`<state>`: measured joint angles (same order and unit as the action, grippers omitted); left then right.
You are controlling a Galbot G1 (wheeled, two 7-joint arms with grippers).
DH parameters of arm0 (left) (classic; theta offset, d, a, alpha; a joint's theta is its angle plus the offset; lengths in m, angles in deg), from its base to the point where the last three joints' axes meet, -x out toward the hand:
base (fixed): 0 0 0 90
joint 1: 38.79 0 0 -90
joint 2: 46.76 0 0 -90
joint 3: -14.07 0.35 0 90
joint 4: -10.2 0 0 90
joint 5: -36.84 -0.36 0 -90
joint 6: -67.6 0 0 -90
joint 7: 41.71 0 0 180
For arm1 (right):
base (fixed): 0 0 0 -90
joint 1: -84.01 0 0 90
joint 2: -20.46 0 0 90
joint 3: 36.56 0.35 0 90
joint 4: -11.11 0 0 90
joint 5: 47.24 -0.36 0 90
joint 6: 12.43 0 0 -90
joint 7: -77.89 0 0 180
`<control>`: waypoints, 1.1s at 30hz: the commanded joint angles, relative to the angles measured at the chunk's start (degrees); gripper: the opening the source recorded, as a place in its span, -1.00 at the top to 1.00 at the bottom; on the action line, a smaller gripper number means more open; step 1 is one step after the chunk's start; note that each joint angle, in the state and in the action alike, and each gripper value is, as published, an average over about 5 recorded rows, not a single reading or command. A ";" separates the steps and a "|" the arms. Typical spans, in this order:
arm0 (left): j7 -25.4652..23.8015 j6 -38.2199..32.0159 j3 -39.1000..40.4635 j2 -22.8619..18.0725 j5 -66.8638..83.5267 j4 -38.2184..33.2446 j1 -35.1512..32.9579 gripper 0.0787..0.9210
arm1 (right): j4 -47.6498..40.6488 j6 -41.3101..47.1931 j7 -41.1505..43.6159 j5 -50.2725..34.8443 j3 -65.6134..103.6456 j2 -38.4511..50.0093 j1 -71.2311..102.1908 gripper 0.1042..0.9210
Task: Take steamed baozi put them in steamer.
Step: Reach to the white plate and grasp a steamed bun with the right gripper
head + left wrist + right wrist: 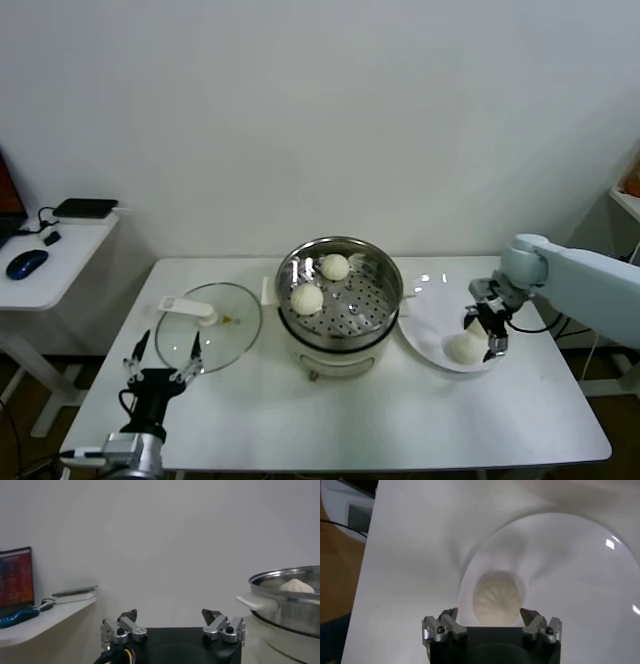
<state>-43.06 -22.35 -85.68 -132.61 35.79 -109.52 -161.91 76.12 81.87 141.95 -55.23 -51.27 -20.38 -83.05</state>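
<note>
**Right claw poised over the last bun on the plate**

The robot's right gripper (487, 337) hangs with its fingers spread wide and empty above the white plate (425, 318), straddling a steamed baozi (462, 348) that lies directly under it. Seen from the wrist, the pleated bun (498, 599) sits centred in the gap between the two fingertips (449, 616), neither of which appears to touch it, so the way to it looks to be straight down along the claw's own line of reach. The bun is round and offers no long side to line up with; any closing direction should serve.

The plate lies on the right part of the white table (330, 410), just beside the steamer (340, 288), whose steel basket stands at mid-table on its white pot base. Two baozi (307, 299) already rest on the perforated floor, one at the near left, the other (334, 266) toward the back, and much of the floor on the right side stands bare.

The right arm is plainly the nearer one. The left gripper (163, 363), fingers also apart and holding nothing, waits raised at the table's front left edge, near the glass lid (208, 325) that lies flat to the steamer's left. From its wrist the steamer's rim (285, 576) shows off to one side, well apart.
</note>
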 commanded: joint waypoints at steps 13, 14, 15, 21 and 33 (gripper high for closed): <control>0.03 -0.33 0.02 -0.22 0.02 0.71 0.04 -0.77 | -6.28 -0.46 -0.61 2.98 5.19 -4.31 5.88 -0.76; 0.03 -0.35 0.04 -0.22 0.02 0.75 0.05 -0.77 | -6.39 -0.47 -0.59 3.06 5.24 -4.36 5.94 -0.76; 0.03 -0.37 0.04 -0.23 0.02 0.80 0.05 -0.77 | -6.52 -0.49 -0.58 3.16 5.35 -4.43 6.01 -0.76; 0.03 -0.51 0.17 -0.24 -0.02 1.06 0.02 -0.77 | -7.35 -0.47 -0.27 3.46 6.20 -4.94 6.27 -0.76; 0.07 -0.60 0.24 -0.52 -0.12 1.32 0.03 -0.77 | -7.02 -0.18 -0.02 3.44 6.32 -4.64 6.64 -0.26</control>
<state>-43.00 -22.99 -85.48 -133.05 35.76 -108.22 -161.89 69.34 81.62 141.82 -51.98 -45.31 -24.89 -76.76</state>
